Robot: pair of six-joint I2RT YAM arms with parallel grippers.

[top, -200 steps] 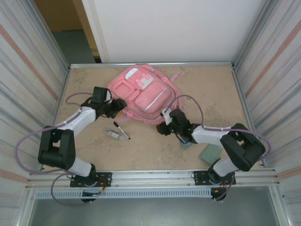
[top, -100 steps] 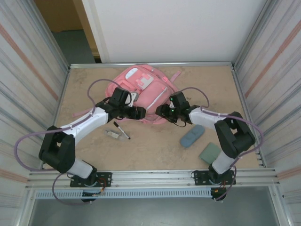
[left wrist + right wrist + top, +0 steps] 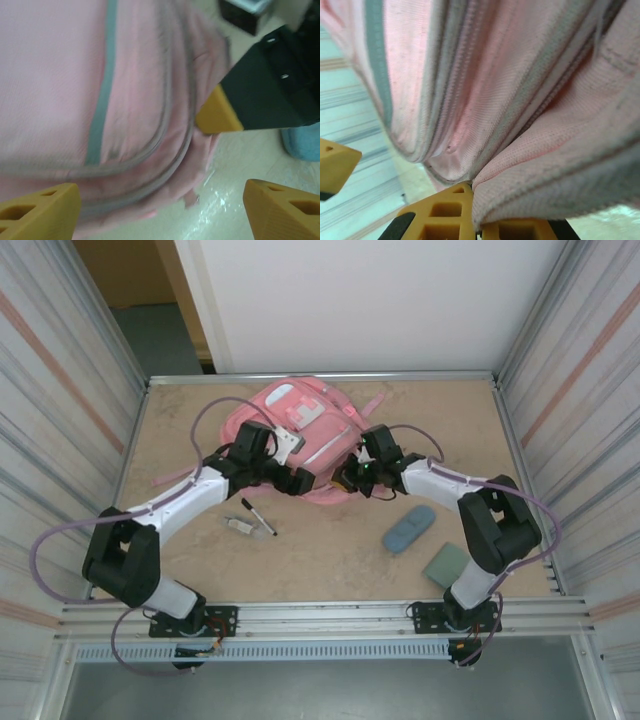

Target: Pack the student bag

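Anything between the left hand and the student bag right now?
Nothing visible. The left hand is open right at the near edge of the student bag, with pink fabric directly ahead of its fingers. The only close neighbour is the right hand, shut on that same edge just beside it, not between them.

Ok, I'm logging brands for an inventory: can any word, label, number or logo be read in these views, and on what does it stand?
None can be read.
The student bag has white patches on its front; any print there is too small to tell.
The pen, the pencil case and the grey-green pad show no legible marks.
In both wrist views the bag's pink fabric carries no lettering.
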